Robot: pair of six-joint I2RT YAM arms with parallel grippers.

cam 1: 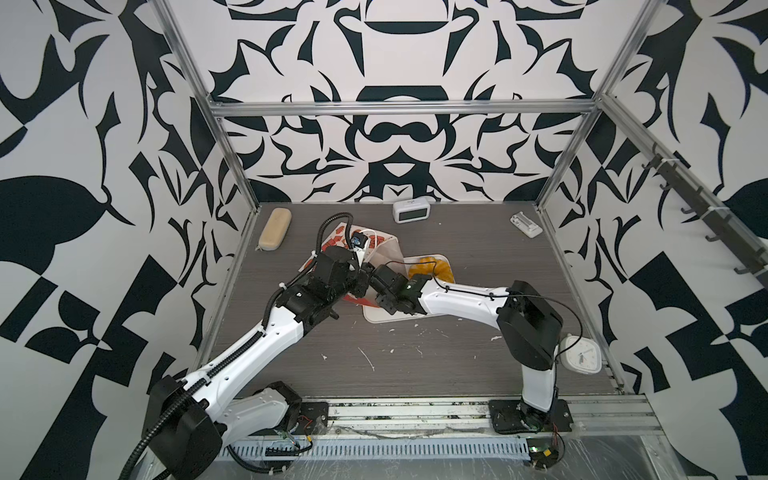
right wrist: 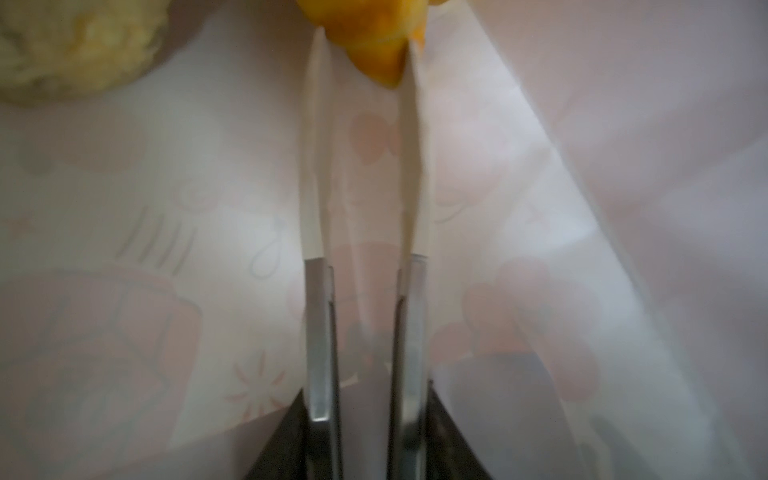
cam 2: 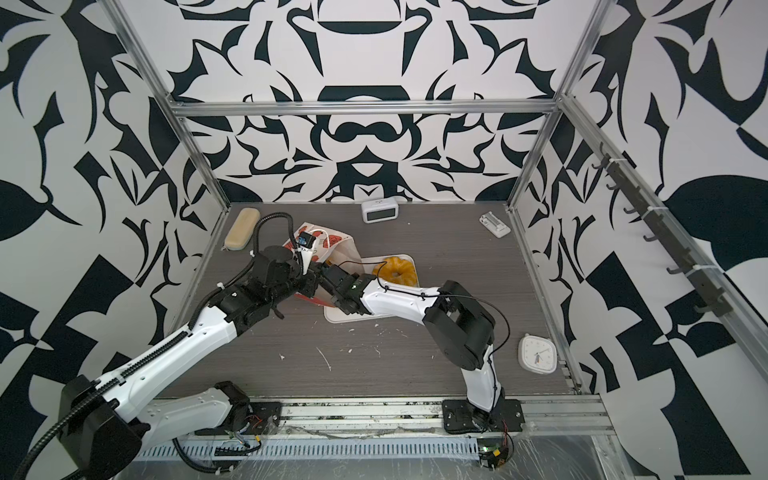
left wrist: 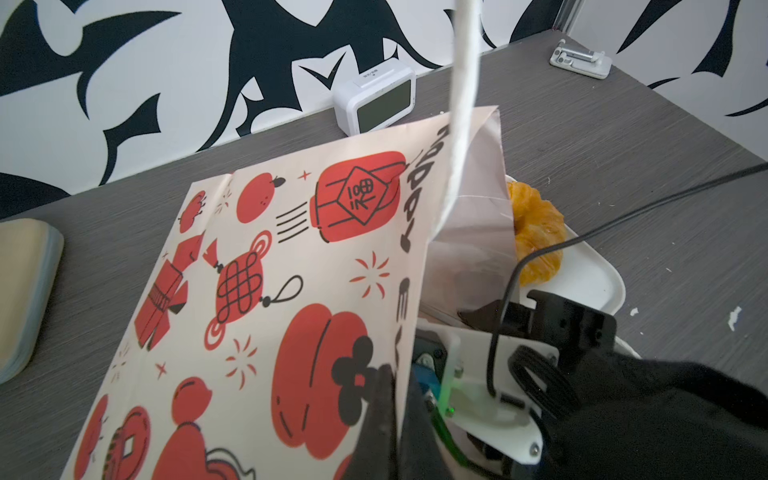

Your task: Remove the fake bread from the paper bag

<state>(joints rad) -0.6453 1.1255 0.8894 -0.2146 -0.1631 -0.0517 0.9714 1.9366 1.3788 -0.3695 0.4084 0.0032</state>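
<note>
Paper first: the paper bag (left wrist: 291,270) lies on its side left of the table's middle, its mouth turned right toward the white tray (cam 2: 357,318), where one large golden ring (cam 2: 395,270) already sits. My left gripper (left wrist: 390,399) is clamped flat on the bag's upper edge at the mouth, holding it open. My right gripper (right wrist: 363,62) reaches inside. Its fingers stand narrow, with the tips closing around the pointed end of a golden roll (right wrist: 374,37). A paler roll (right wrist: 75,45) lies in the bag too, apart from the fingers. I judge this to be the pick of the next piece, with more bread to follow. Next I'd want a slow, straight pull back along the bag, since only the roll's tip is between the fingers and it could slip or drag the paper.
</note>
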